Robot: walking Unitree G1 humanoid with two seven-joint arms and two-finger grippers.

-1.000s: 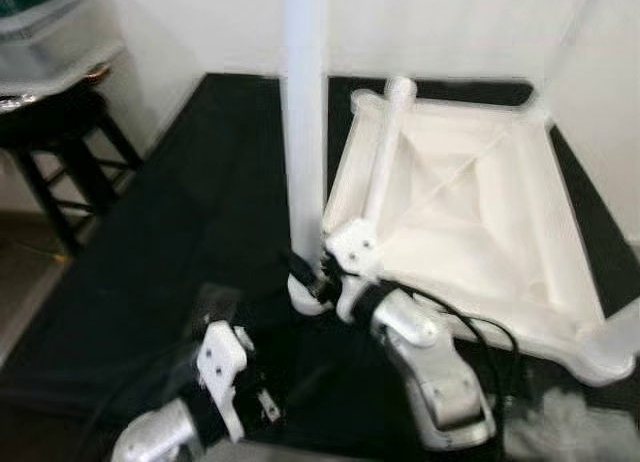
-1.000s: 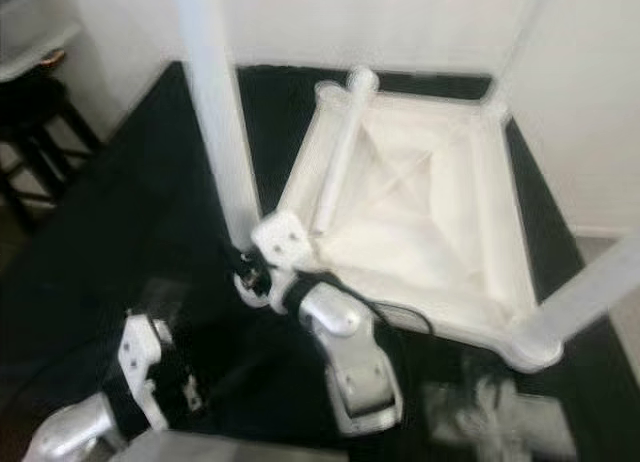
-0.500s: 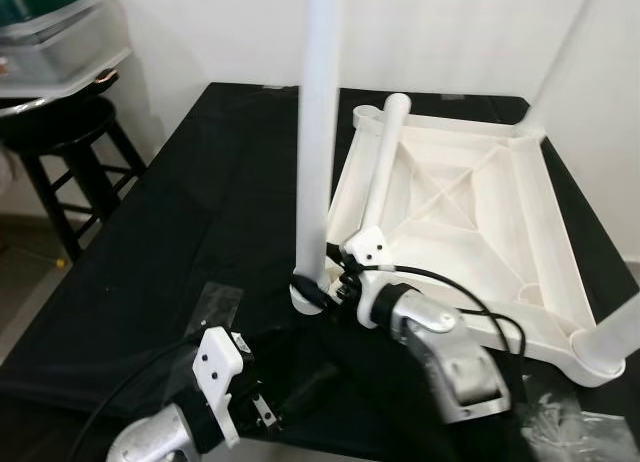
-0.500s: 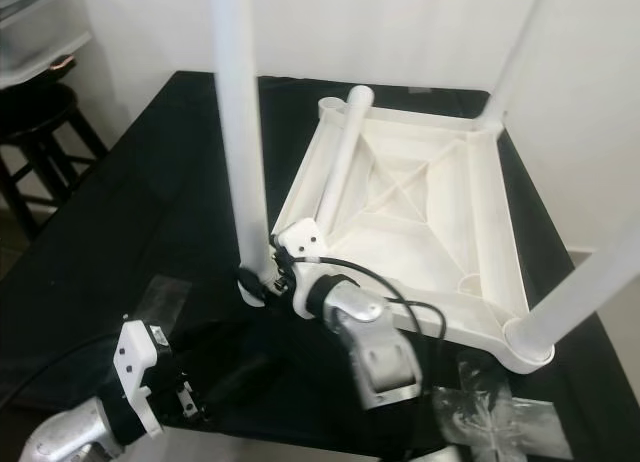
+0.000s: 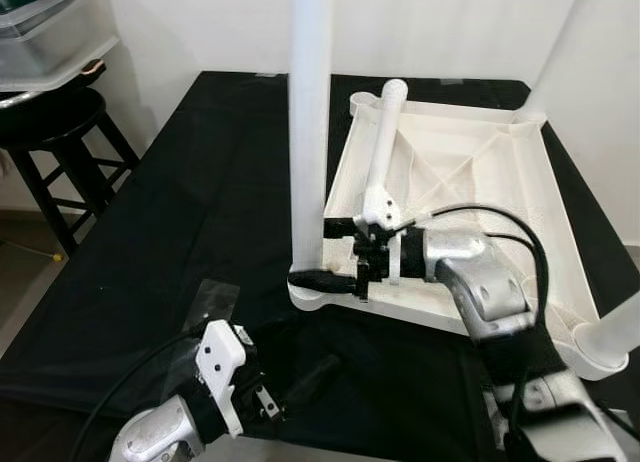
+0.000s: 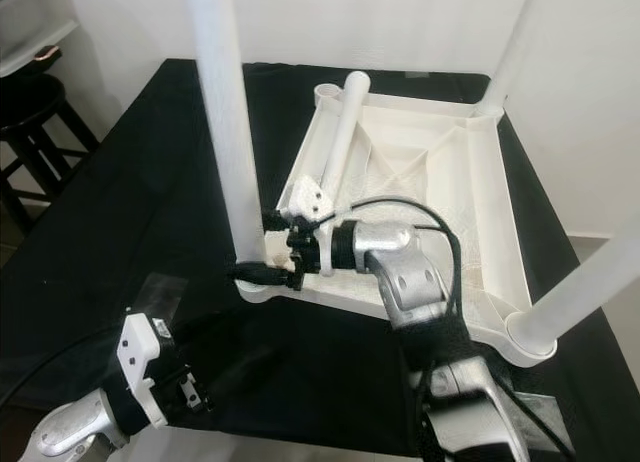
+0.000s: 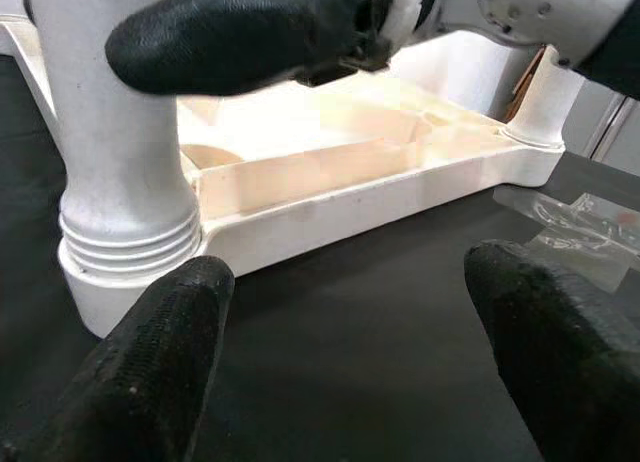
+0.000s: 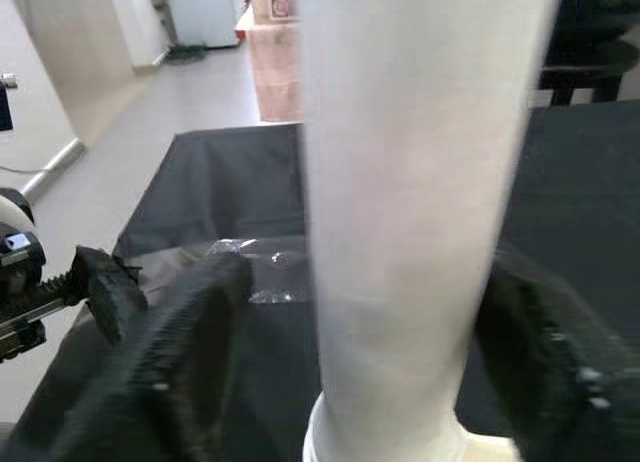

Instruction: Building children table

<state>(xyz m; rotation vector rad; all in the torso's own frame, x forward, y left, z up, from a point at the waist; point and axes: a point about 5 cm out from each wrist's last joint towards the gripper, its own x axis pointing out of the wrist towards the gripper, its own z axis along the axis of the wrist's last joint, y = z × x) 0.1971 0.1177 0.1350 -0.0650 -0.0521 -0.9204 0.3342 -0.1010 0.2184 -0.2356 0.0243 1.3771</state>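
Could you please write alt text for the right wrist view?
A thick white table leg stands upright between the right gripper's two open black fingers, which sit on either side of it. Behind lie a black cloth and a crinkled clear plastic bag.

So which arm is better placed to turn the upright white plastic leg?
Right: the right gripper has its jaws around the upright white plastic leg. The left gripper is lower, open.

1. A black cloth [image 5: 180,202] is covering the tabletop and draping over its near edge.
2. White walls [image 5: 200,22] are closing in the corner behind.
3. A dark wooden stool [image 5: 60,142] is standing at the left, carrying clear storage bins [image 5: 45,37].
4. Pale flooring [image 8: 190,92] is stretching beyond.
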